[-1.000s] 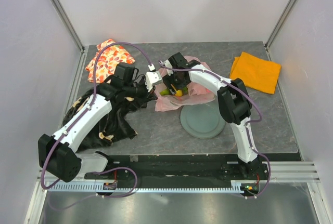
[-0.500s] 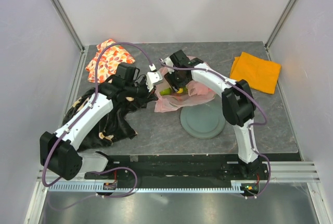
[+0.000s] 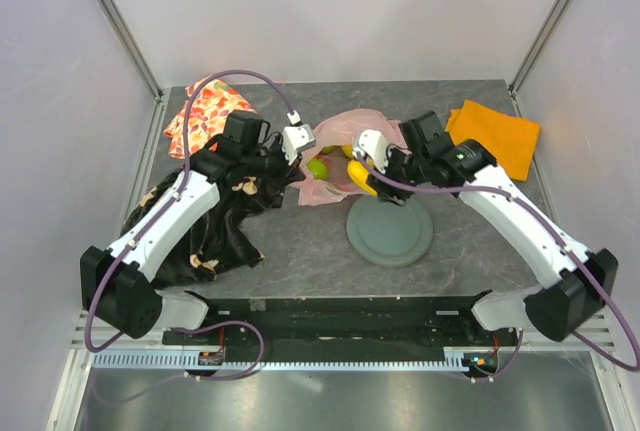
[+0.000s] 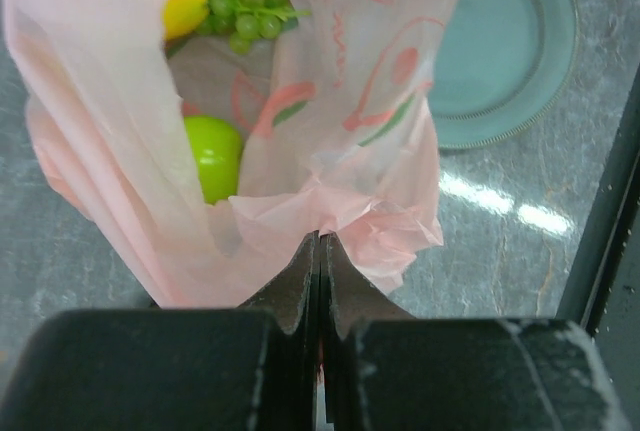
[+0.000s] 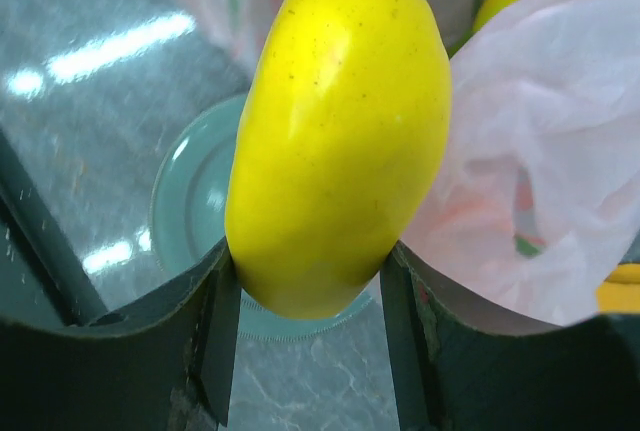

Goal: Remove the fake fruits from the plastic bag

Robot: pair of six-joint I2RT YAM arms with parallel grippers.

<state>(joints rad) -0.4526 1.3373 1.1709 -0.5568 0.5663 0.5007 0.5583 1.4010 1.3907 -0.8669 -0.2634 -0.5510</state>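
The pink plastic bag (image 3: 335, 151) lies open at mid-table. My left gripper (image 3: 296, 141) is shut on the bag's crumpled near edge (image 4: 321, 241) and holds the mouth up. Inside the bag (image 4: 330, 131) I see a green apple (image 4: 212, 156), green grapes (image 4: 235, 1) and a yellow fruit (image 4: 185, 13). My right gripper (image 3: 372, 166) is just outside the bag's right side, above the plate's far edge. It is shut on a yellow mango (image 5: 335, 131), whose sides sit between the right gripper's (image 5: 308, 256) two fingers. The mango (image 3: 360, 177) hangs clear of the bag (image 5: 540, 191).
A teal plate (image 3: 390, 236) sits in front of the bag, under the mango in the right wrist view (image 5: 185, 201). An orange cloth (image 3: 492, 138) lies at the back right, a floral fabric (image 3: 205, 111) at the back left, and a dark garment (image 3: 200, 236) under the left arm.
My right gripper closed on the mango inside the bag and drew it out to the right, the arm swinging wide. The left gripper kept its hold on the bag's edge.
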